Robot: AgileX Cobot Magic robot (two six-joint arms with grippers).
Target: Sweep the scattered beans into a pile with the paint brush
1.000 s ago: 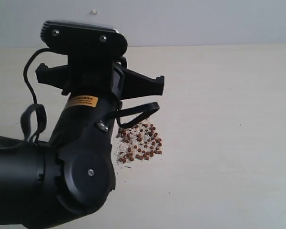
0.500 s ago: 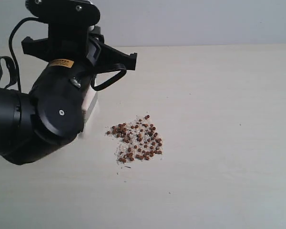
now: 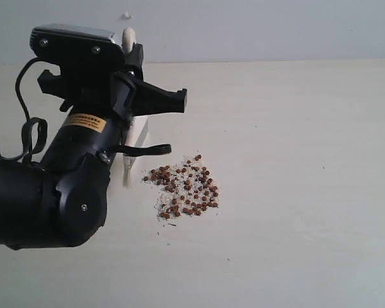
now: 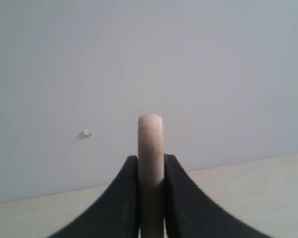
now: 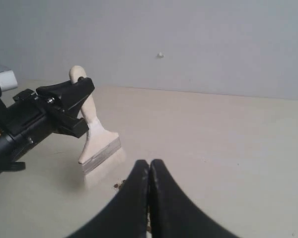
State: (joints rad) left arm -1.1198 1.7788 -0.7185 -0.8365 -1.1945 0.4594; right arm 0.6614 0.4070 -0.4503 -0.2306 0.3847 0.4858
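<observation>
Left hand [image 4: 151, 166] clamping paint brush [image 5: 98, 140], right hand [image 5: 149, 168] closed empty, pile [image 3: 186, 191] near brush

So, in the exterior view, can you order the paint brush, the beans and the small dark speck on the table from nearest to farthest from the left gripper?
1. paint brush: clamped in the left gripper, handle between its jaws.
2. beans: in a cluster just right of the brush.
3. dark speck: alone, far to the right.

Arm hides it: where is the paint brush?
The paint brush is held in the left gripper, left side of the exterior view, bristles just left of the beans.
</observation>
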